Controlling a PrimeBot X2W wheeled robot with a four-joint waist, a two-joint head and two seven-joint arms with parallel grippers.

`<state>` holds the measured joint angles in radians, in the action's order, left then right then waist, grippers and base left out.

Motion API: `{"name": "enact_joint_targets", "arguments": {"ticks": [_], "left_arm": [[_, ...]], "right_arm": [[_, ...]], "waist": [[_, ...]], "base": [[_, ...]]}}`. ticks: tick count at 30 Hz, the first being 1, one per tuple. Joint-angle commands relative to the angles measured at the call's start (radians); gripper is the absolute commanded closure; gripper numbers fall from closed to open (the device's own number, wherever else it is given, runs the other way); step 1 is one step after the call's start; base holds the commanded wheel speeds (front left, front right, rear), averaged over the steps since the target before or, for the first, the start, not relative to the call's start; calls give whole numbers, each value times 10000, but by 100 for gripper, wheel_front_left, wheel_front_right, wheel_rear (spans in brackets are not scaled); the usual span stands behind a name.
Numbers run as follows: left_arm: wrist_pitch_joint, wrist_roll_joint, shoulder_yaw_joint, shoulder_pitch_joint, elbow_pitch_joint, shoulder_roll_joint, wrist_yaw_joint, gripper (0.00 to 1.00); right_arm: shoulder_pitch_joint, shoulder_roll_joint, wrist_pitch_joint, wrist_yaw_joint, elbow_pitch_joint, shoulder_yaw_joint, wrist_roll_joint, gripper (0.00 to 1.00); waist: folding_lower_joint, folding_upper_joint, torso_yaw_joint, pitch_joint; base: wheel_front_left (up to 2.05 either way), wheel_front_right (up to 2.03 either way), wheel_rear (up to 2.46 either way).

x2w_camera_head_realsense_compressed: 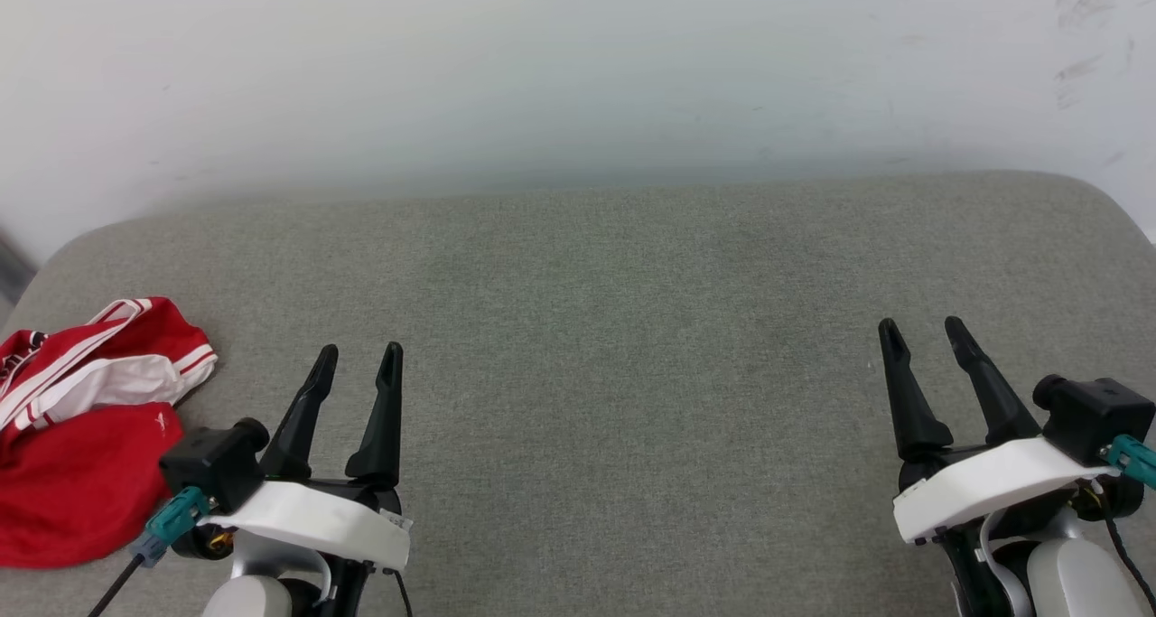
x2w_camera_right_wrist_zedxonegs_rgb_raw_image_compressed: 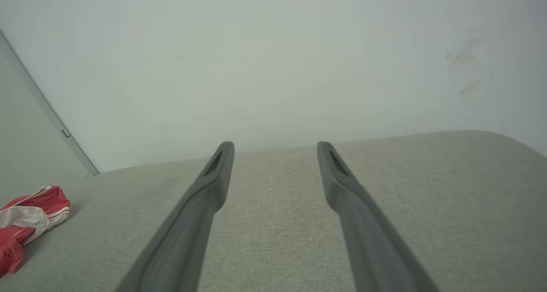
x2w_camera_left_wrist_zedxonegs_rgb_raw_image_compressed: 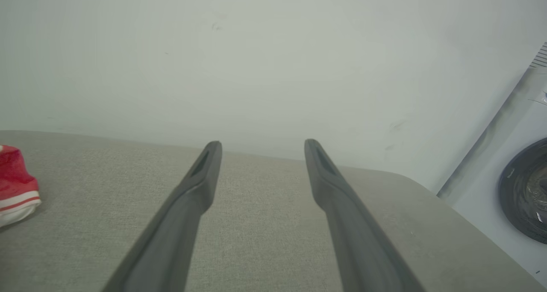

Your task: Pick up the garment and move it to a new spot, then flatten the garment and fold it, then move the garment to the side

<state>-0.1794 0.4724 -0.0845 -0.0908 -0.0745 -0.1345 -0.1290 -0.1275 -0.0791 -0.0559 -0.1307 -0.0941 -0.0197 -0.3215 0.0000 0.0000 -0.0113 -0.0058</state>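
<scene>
Nearest you, your left gripper [x2w_camera_head_realsense_compressed: 359, 350] and right gripper [x2w_camera_head_realsense_compressed: 921, 323] both stand spread and empty over the grey woven cushion [x2w_camera_head_realsense_compressed: 587, 346]. The crumpled red jersey T-shirt [x2w_camera_head_realsense_compressed: 86, 472] with white, stripe-trimmed sleeves lies at the cushion's left edge, just beside the left gripper. Expect it light, limp and slightly slick; pinch a bunched fold by the sleeve. Farther off, a white washing machine [x2w_camera_left_wrist_zedxonegs_rgb_raw_image_compressed: 523, 206] shows a dark drum door; you cannot tell what is inside.

Desk [x2w_camera_head_realsense_compressed: 596, 328]: grey woven fabric top, rounded far corners, spans lower frame.
Wall [x2w_camera_head_realsense_compressed: 542, 75]: plain white, evenly lit, directly behind; dark scuff marks [x2w_camera_head_realsense_compressed: 1084, 21] at upper right.
Washing machine [x2w_camera_left_wrist_zedxonegs_rgb_raw_image_compressed: 525, 198]: white body, dark round door, right edge of left wrist view.
Corner strip [x2w_camera_right_wrist_zedxonegs_rgb_raw_image_compressed: 47, 108]: thin, slanted, left of right wrist view.
</scene>
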Motion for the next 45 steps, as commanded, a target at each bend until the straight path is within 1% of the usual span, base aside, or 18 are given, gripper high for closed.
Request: {"name": "enact_joint_targets", "arguments": {"ticks": [1, 11, 24, 32, 41, 45], "left_arm": [[-99, -331, 74, -19, 31, 9, -21, 0], [-307, -1467, 449, 10, -317, 214, -22, 0], [-564, -2351, 661, -40, -791, 345, -25, 0], [-716, -2835, 750, -80, -975, 372, -26, 0], [-874, -3332, 750, -98, -1049, 392, -29, 0], [-884, -3236, 807, -133, -1128, 410, -17, 0]], "right_arm": [[-17, 45, 1, 0, 137, 24, 334, 0], [100, 198, 82, 0, 93, 103, 1564, 0], [154, 291, -19, 0, -3, 267, 2323, 0], [230, 296, -164, 0, 38, 335, 2433, 0], [227, 300, -266, 0, 48, 307, 2826, 0], [220, 299, -277, 1, 11, 321, 2736, 0]], "waist": [[0, 0, -4, -2], [0, 0, -27, -13], [0, 0, -48, -12], [0, 0, -81, -6], [0, 0, -115, 8], [0, 0, -81, 11]], "base": [[0, 0, 0], [0, 0, 0], [0, 0, 0], [0, 0, 0], [0, 0, 0], [0, 0, 0]]}}
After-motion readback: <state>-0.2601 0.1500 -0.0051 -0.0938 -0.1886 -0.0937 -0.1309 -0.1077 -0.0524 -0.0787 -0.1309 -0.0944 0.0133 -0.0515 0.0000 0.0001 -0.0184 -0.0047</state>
